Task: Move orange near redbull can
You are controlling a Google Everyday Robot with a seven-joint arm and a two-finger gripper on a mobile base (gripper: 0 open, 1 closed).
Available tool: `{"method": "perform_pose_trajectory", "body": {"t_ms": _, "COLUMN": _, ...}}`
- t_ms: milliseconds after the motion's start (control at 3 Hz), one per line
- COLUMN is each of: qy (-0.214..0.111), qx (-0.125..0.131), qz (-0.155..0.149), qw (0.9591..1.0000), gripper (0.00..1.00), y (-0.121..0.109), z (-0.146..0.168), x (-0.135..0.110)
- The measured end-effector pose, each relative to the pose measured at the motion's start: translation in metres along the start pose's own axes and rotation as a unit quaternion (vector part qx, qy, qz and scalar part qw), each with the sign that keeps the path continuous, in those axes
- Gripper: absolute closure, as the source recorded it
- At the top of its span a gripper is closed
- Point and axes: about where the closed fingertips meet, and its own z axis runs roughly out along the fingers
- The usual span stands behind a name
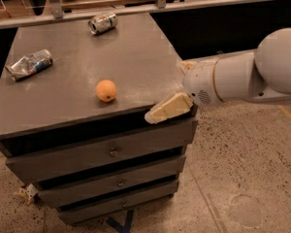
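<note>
The orange (106,90) sits on the grey cabinet top (136,57), near its front edge. The crushed silver and blue redbull can (29,64) lies on its side at the left edge of the top, well apart from the orange. My gripper (166,90) is at the front right corner of the top, to the right of the orange and not touching it. It is open and empty. One cream finger (167,109) reaches along the front edge toward the orange; the other shows only as a tip by the right edge.
An undented silver can with greenish markings (102,23) lies on its side at the back of the top. The cabinet has three drawers (111,152) below. A rail (136,6) runs behind it. Speckled floor lies to the right.
</note>
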Motion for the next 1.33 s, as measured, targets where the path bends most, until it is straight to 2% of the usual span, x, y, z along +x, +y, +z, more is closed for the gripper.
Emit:
{"method": "perform_pose_trajectory", "body": {"t_ms": 667, "qy": -0.065, "qx": -0.023, "qz": -0.019, "qw": 0.9975, "gripper": 0.0, "y": 0.004, "z": 0.054, "x": -0.014}}
{"method": "perform_pose_trajectory", "body": {"t_ms": 1333, "qy": -0.106, "qx": -0.06, "qz": -0.028, "qw": 0.9922, "gripper": 0.0, "y": 0.011, "z": 0.103, "x": -0.028}}
